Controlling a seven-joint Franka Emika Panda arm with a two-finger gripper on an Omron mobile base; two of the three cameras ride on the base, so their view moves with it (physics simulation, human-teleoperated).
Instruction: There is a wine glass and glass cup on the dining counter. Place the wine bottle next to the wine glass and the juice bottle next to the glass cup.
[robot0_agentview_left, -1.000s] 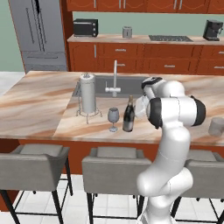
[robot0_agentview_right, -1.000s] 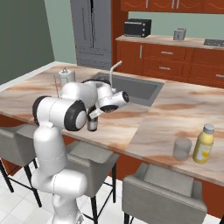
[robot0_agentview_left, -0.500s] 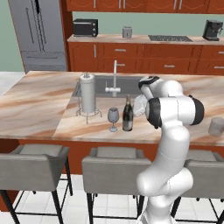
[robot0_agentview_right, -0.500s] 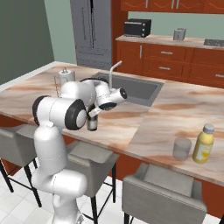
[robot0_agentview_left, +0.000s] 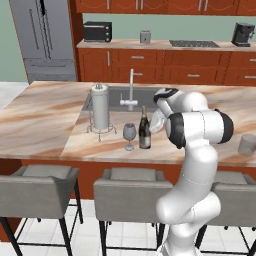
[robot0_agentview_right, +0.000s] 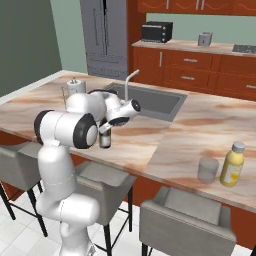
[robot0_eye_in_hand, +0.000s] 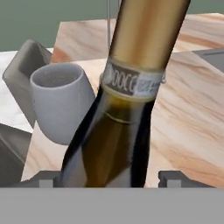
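Since a second ago the wine bottle has slid a little toward the wine glass and now stands upright on the dining counter, just beside the glass at its 3 o'clock in the left base view. In the hand view the bottle's neck rises between the two finger tips of the gripper, which sit apart on either side of the bottle's shoulder; whether they press on the glass or stand slightly clear I cannot tell. The wine glass shows at 9 o'clock of the bottle there, near but apart. Both stand near the counter's front edge, with a paper towel holder at 10 o'clock of the glass and the sink behind. Well apart, at the far right end of the counter, the juice bottle stands just beside the glass cup, with open marble between the two pairs.
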